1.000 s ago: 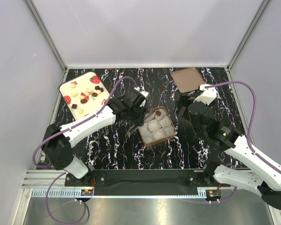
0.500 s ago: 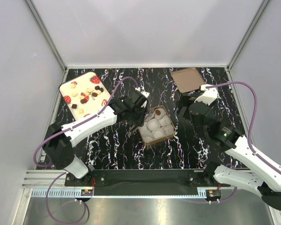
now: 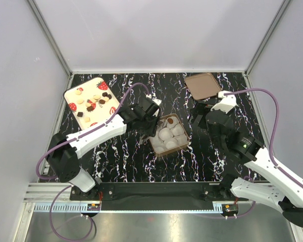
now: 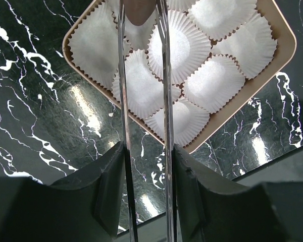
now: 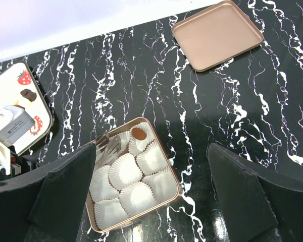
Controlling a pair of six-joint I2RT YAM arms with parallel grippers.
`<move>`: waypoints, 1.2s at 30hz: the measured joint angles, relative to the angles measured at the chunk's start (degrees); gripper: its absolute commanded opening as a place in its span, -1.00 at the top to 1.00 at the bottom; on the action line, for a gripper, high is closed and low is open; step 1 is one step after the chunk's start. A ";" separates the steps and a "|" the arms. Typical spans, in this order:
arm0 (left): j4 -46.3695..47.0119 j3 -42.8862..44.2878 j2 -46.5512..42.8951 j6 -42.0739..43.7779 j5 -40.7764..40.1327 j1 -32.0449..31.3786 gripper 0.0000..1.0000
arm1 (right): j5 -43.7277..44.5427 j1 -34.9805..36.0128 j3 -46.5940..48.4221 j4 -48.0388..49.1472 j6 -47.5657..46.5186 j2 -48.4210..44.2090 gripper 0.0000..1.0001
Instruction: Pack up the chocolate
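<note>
Left gripper point(image 4: 143, 30) has eased its jaws apart slightly since a second ago; there's a narrow gap now and nothing is clamped. Right below it is the box point(image 4: 241, 97) of white paper cups point(image 4: 212, 83). One dark chocolate point(image 4: 139, 10) sits in the corner cup just past the fingertips, seen between them. Remaining chocolates point(image 3: 102, 101) are on the strawberry tray point(image 3: 69, 96), well off to its left. Right gripper point(image 5: 151, 148) hovers wide open and empty, with the box ahead to its left and the lid point(image 5: 217, 35) farther ahead.
</note>
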 measured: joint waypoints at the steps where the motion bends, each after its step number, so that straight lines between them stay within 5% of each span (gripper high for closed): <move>1: -0.13 0.09 0.02 -0.09 -0.11 -0.02 0.13 | -0.02 -0.02 0.00 0.00 0.07 -0.26 -0.99; 26: -5.90 9.66 0.00 -0.81 -7.06 0.42 -0.01 | -0.72 -0.09 0.00 -1.99 2.43 -5.09 -0.99; 36: -7.13 7.19 -4.57 -0.52 -10.08 18.93 -0.02 | -4.22 -0.15 -2.60 -2.12 3.91 -5.38 -0.99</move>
